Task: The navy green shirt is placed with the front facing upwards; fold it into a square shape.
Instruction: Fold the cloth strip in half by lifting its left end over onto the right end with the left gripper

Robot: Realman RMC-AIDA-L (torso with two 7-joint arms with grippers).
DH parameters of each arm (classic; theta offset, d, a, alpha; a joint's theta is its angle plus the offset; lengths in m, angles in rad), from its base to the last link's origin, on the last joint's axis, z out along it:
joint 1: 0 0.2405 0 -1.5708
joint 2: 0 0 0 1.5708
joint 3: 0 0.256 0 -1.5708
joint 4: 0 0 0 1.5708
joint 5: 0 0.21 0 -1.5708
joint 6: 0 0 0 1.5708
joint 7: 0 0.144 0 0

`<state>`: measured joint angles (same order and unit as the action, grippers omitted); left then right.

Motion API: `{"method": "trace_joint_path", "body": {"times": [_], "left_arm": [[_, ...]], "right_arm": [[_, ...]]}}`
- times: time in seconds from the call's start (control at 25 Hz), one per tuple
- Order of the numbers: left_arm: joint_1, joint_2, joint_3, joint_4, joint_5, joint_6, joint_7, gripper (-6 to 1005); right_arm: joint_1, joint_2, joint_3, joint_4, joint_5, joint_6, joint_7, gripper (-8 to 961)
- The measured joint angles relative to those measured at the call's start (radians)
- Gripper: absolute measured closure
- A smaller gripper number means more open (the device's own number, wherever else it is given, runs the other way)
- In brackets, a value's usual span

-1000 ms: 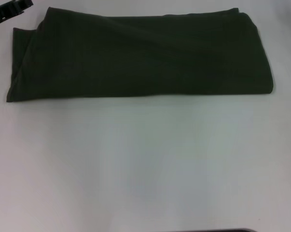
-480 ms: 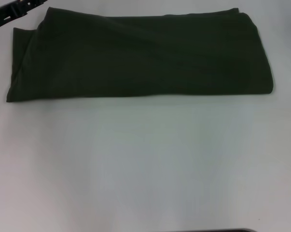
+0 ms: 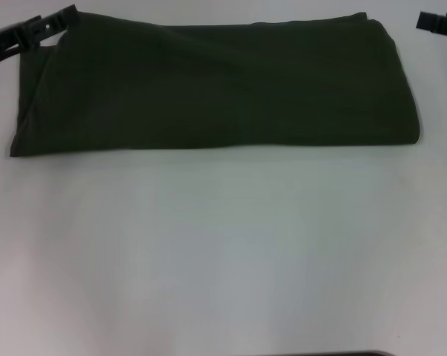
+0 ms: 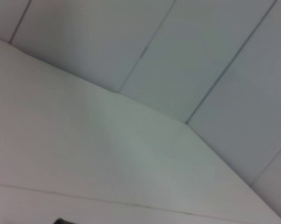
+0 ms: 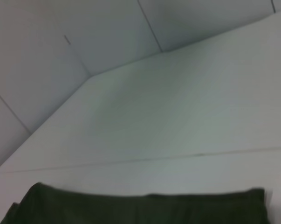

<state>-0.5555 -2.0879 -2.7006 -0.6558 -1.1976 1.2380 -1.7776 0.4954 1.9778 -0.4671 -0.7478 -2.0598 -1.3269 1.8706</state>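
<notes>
The navy green shirt [image 3: 216,81] lies on the white table [image 3: 223,252], at its far side, already folded into a long band running left to right, plain green side up, no lettering showing. Left end is looser, layered edges showing at the corner; right end is a rounded fold. It's a wide rectangle, not a square yet, so the step in hand looks like the last cross fold, one end over the other.

Left gripper [image 3: 56,21] sits at the far-left corner of the shirt, just over or touching the cloth edge, can't tell which; can't tell if its fingers are spread or closed. Right gripper [image 3: 438,22] is at the far right, apart from the shirt's right end, finger state can't tell either. Right wrist view shows the shirt's edge low in frame.

Next move probably calls for pinching all layers at one end, lifting and carrying them across, edges aligned
</notes>
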Motion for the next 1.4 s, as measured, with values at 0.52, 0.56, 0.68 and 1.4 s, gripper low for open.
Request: {"method": "trace_joint_path", "body": {"times": [0.52,0.56,0.68,1.4], "left_arm": [[0.114,0.028,0.089,-0.029,0.036,0.089,0.005,62],[0.117,0.026,0.089,-0.030,0.036,0.083,0.006,63],[0.120,0.025,0.089,-0.029,0.036,0.061,0.009,63],[0.095,0.019,0.095,-0.027,0.036,-0.003,0.010,62]], "right_arm": [[-0.069,-0.036,-0.005,-0.002,-0.154,-0.107,0.171,145],[-0.070,-0.037,-0.003,-0.002,-0.162,-0.110,0.182,145],[-0.071,-0.039,-0.004,0.003,-0.174,-0.115,0.212,146],[-0.005,-0.015,-0.011,0.126,-0.212,0.002,0.216,147]]}}
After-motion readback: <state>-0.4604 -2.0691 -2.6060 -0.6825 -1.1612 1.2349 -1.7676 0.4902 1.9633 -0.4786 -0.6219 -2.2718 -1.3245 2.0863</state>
